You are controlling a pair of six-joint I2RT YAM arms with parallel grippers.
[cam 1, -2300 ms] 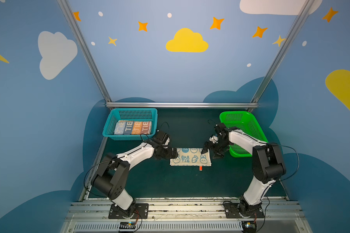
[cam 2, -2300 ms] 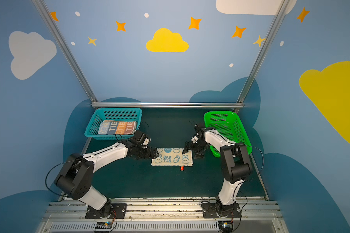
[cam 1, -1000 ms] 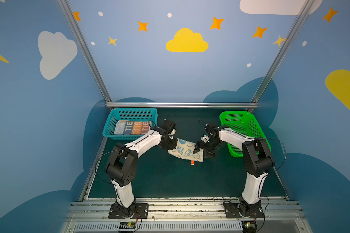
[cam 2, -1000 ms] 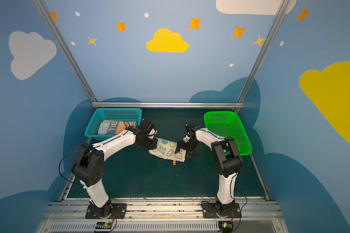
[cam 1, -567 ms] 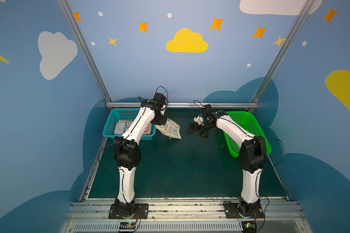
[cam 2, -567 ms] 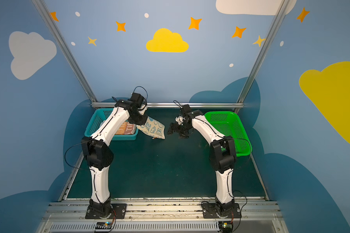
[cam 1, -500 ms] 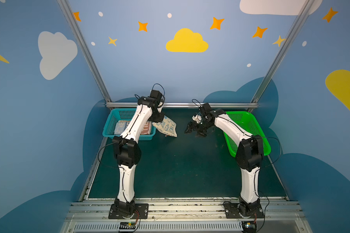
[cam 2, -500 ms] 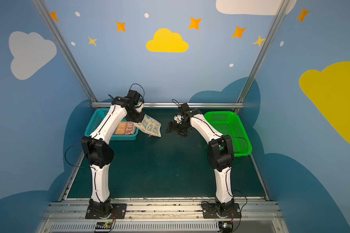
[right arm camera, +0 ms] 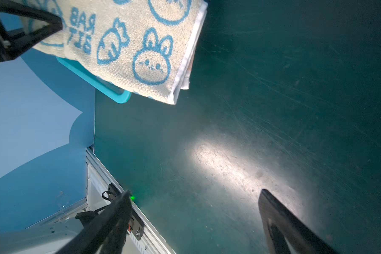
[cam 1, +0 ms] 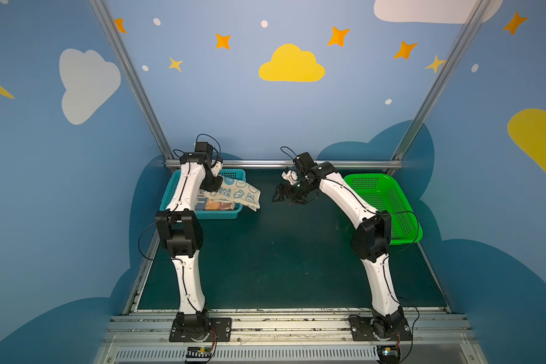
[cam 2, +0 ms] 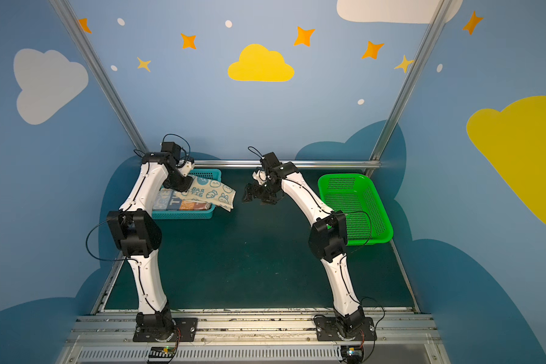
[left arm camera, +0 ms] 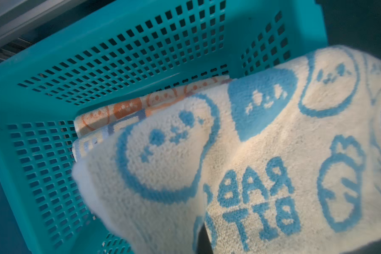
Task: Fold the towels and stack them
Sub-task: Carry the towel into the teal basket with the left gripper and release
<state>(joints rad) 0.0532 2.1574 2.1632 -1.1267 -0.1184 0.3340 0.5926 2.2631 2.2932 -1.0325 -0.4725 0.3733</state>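
- A folded blue-and-cream towel (cam 1: 235, 193), printed with rabbits and carrots, hung in the air over the right-hand side of a teal basket (cam 1: 216, 215). Part of it reached past the rim, above the dark green bench (cam 1: 265, 258).
- The left fingers (cam 1: 214, 186) were pinched shut on one end of that towel, and the rest drooped free.
- The right fingers (cam 1: 287, 197) were spread wide and held nothing. They hovered above the bench near the towel's loose end, not touching it.
- Inside the teal basket lay two more folded towels: an orange-and-cream towel (left arm camera: 128, 107) and a striped towel (cam 1: 216, 205). Which one lay uppermost could not be made out.
- A green basket (cam 1: 382, 201) stood well apart on the right side of the bench, with nothing visible inside it.
- No cloth lay on the bench itself.
- The job looked nearly finished: all three towels were folded and two sat in the basket. What seemed left was to lower the third onto that pile and let go.
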